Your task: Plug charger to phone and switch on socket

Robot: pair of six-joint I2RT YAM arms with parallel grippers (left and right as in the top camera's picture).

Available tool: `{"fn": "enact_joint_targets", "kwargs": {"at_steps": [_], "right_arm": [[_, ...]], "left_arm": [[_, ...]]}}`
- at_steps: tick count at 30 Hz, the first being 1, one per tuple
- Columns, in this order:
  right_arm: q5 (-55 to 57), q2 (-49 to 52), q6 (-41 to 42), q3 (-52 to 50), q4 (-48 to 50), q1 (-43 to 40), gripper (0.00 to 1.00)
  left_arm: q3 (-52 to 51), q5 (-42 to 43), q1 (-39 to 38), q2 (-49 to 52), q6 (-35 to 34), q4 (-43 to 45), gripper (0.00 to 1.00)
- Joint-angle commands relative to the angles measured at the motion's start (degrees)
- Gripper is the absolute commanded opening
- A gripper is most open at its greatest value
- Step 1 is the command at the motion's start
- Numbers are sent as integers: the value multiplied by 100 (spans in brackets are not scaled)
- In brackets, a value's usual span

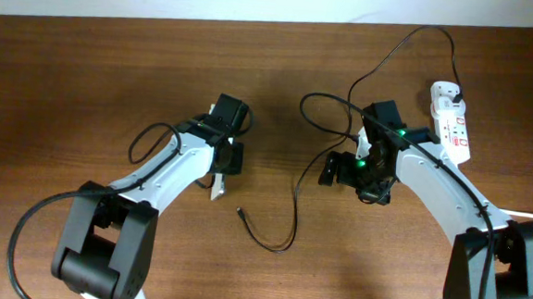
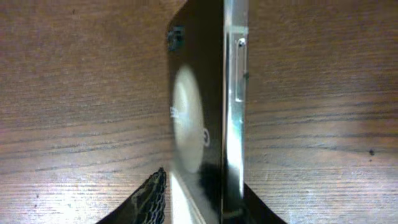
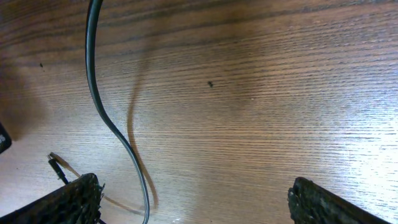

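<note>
A: Where's the charger tip (image 1: 240,210)?
B: On the worktop (image 1: 67,82), left of the spread right pincer (image 3: 199,199); nearer the left pincer (image 1: 227,158), which pinches the phone (image 2: 194,112) on edge.

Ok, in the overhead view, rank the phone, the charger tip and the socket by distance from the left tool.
1. Phone, gripped in the left tool.
2. Charger tip, lying just beside it.
3. Socket, at the far right.
</note>
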Motion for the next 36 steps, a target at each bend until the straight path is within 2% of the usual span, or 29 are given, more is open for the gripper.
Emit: {"fn": "enact_joint_targets", "kwargs": {"at_steps": [1, 6, 11, 13, 16, 17, 20, 24, 27, 36], "right_arm": [[90, 15, -59, -52, 0, 13, 99], [90, 15, -59, -52, 0, 13, 99], [90, 15, -61, -52, 0, 13, 99], [90, 15, -61, -52, 0, 13, 99], [92, 15, -61, -52, 0, 15, 99], [90, 15, -61, -52, 0, 15, 99], [90, 15, -61, -52, 0, 13, 99], [92, 15, -61, -52, 0, 13, 99], [92, 15, -61, -52, 0, 13, 99], [92, 15, -61, -52, 0, 13, 99]], "left_arm": [[90, -96, -11, 26, 24, 68, 24], [90, -262, -7, 26, 22, 87, 25], [90, -262, -7, 26, 22, 85, 12], [90, -262, -7, 26, 20, 83, 13], [90, -262, -7, 26, 22, 103, 27], [90, -262, -7, 26, 20, 109, 28], [90, -269, -7, 72, 22, 129, 27], [87, -448, -7, 140, 20, 149, 17], [76, -457, 4, 142, -22, 153, 14], [-83, -667, 11, 153, -243, 238, 18]]}}
